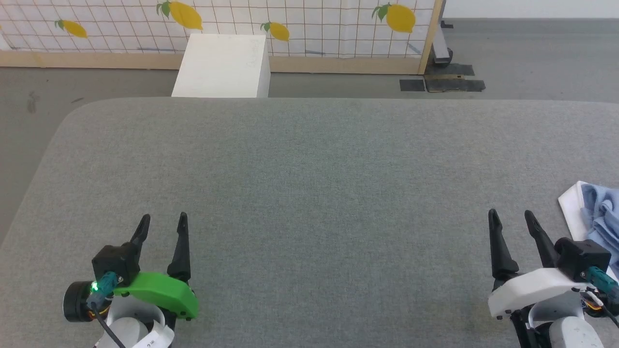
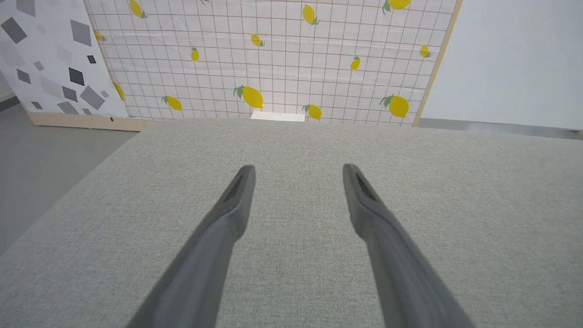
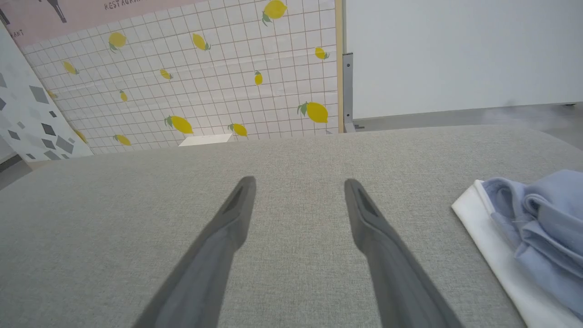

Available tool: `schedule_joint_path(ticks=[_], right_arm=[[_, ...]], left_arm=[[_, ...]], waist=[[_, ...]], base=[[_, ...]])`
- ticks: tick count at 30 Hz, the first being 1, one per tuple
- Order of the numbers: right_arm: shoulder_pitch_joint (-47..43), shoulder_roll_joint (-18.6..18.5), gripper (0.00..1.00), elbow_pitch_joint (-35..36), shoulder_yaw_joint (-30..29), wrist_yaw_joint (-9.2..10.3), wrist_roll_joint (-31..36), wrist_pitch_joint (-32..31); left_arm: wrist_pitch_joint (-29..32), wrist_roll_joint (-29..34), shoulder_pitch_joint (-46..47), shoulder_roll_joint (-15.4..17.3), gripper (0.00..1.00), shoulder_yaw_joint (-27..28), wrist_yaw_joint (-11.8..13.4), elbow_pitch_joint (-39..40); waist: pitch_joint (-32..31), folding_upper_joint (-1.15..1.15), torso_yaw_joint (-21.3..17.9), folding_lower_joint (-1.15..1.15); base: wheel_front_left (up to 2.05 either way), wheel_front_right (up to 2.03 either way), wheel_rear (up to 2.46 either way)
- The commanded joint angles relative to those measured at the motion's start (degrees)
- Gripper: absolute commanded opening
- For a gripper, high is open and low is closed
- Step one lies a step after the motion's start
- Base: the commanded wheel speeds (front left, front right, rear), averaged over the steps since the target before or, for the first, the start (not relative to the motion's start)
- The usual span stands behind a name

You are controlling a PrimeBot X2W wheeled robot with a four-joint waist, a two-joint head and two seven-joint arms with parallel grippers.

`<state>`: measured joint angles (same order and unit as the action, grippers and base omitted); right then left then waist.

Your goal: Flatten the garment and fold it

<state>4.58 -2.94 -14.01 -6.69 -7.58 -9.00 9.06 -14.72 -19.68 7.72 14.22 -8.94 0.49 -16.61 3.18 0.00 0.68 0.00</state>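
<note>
The garment (image 1: pixel 597 212), a light blue cloth, lies bunched in a white tray at the right edge of the grey table (image 1: pixel 309 169). In the right wrist view the garment (image 3: pixel 537 223) sits crumpled to the right of my fingers, apart from them. My right gripper (image 1: pixel 511 213) hovers just left of it near the front edge, open and empty. My left gripper (image 1: pixel 163 218) stands open at the front left, far from the cloth. Between the fingers of the left gripper (image 2: pixel 297 168) and of the right gripper (image 3: pixel 298 181) lies bare table.
A white box (image 1: pixel 222 65) stands on the floor beyond the table's far edge. Behind it runs a lemon-print panel (image 1: pixel 290 19) with a wooden base. Grey floor (image 1: pixel 532 58) surrounds the table, with dark tape patches (image 1: pixel 442 83) at the back right.
</note>
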Motion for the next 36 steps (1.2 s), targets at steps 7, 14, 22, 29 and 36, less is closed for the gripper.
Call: schedule_joint_path(ticks=[7, 14, 22, 29, 36], right_arm=[[-0.82, 0.06, 1.00, 0.28, -0.05, 0.09, 0.38, -0.37], [-1.05, 0.06, 1.00, 0.70, 0.18, 0.09, 0.30, -0.80], [-1.02, 0.06, 1.00, 0.87, 0.27, 0.09, 0.20, -1.02], [-0.99, 0.06, 1.00, 0.85, 0.39, 0.09, 0.07, -1.10], [-0.14, 0.00, 0.00, 0.68, 0.47, 0.00, 0.11, -1.09]], left_arm=[[-0.24, -0.59, 0.66, -0.38, 1.00, 0.16, -0.17, 0.29], [-0.26, -0.78, 0.78, -0.29, 1.00, 0.31, -0.26, -0.01], [-0.27, -0.88, 1.07, -0.22, 1.00, 0.53, -0.32, -0.19], [-0.28, -1.00, 1.19, -0.21, 1.00, 0.74, -0.42, -0.40], [0.19, -0.48, -0.15, -0.35, 0.00, 0.70, -0.20, -0.05]], waist=[[-0.15, 0.00, 0.01, 0.00], [-0.28, 0.00, 0.00, 0.00], [-0.14, 0.00, -0.07, 0.00], [-0.13, 0.00, -0.11, 0.00], [-0.18, 0.00, -0.12, 0.00]], base=[[0.00, 0.00, 0.00], [0.00, 0.00, 0.00], [0.00, 0.00, 0.00], [0.00, 0.00, 0.00], [0.00, 0.00, 0.00]])
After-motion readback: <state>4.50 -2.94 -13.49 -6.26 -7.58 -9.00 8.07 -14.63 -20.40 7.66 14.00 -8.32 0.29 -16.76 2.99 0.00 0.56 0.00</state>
